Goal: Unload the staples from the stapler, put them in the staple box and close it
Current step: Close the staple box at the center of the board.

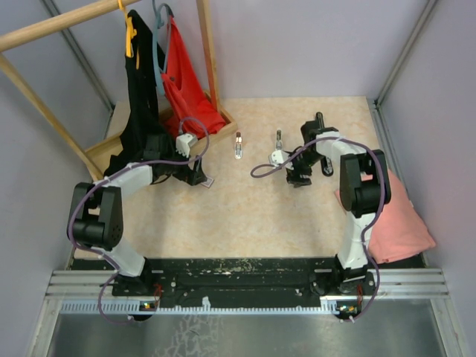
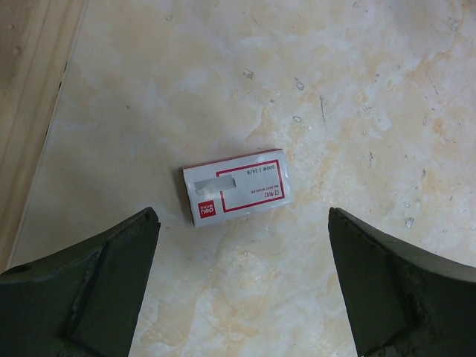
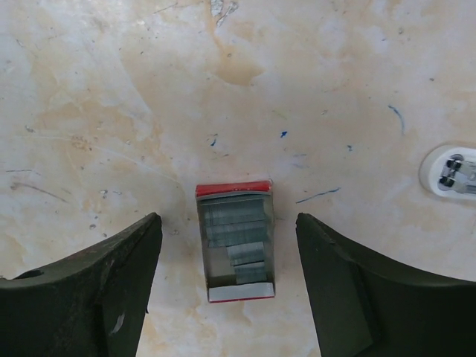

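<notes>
1. Top view: the left gripper (image 1: pixel 199 177) sits low over the mottled beige tabletop (image 1: pixel 253 216), at 9 o'clock from centre. The right gripper (image 1: pixel 299 177) sits at 3 o'clock. Two slim silvery pieces (image 1: pixel 238 145) lie toward 12 o'clock, too small to identify.
2. Left wrist view: the dark fingers (image 2: pixel 97 290) are spread wide and empty. A flat white cardboard box with a red-bordered label (image 2: pixel 234 195) lies just ahead of the gap between them, untouched.
3. Right wrist view: the fingers (image 3: pixel 97 290) are spread here too, pinching nothing. Between them lies an open red-edged cardboard tray (image 3: pixel 234 187) holding the silver-grey metal staples (image 3: pixel 234 234) in short stacked strips.
4. Handling: the staples look light, thin and slippery, and the glued strips would likely snap under a squeeze. Gripping the tray's long walls at 3 and 9 o'clock seems safer than pinching a strip.
</notes>
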You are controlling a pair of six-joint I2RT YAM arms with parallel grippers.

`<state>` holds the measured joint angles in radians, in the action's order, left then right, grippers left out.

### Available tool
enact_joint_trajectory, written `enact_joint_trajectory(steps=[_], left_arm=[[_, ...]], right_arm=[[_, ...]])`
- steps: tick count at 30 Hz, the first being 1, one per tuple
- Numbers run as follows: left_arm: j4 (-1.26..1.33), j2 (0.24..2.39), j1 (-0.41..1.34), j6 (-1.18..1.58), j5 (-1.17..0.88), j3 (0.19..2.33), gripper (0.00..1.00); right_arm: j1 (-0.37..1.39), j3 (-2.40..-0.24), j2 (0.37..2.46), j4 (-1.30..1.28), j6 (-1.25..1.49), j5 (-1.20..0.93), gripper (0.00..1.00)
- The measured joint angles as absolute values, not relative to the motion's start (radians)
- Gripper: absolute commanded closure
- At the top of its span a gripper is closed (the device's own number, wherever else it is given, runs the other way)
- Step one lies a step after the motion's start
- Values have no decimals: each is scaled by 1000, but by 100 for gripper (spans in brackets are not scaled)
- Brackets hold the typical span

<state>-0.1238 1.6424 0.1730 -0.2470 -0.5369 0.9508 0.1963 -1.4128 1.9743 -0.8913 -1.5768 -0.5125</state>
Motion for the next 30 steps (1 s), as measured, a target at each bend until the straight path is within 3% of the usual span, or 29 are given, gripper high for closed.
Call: enact_joint_trajectory(steps=[11, 30], left_arm=[[-110, 1663, 173, -239, -553, 947, 0], [-105, 1679, 172, -232, -566, 910, 0]], right_arm=[[196, -1384, 1972, -861, -1543, -504, 42], [216, -1342, 1948, -809, -1514, -514, 55]])
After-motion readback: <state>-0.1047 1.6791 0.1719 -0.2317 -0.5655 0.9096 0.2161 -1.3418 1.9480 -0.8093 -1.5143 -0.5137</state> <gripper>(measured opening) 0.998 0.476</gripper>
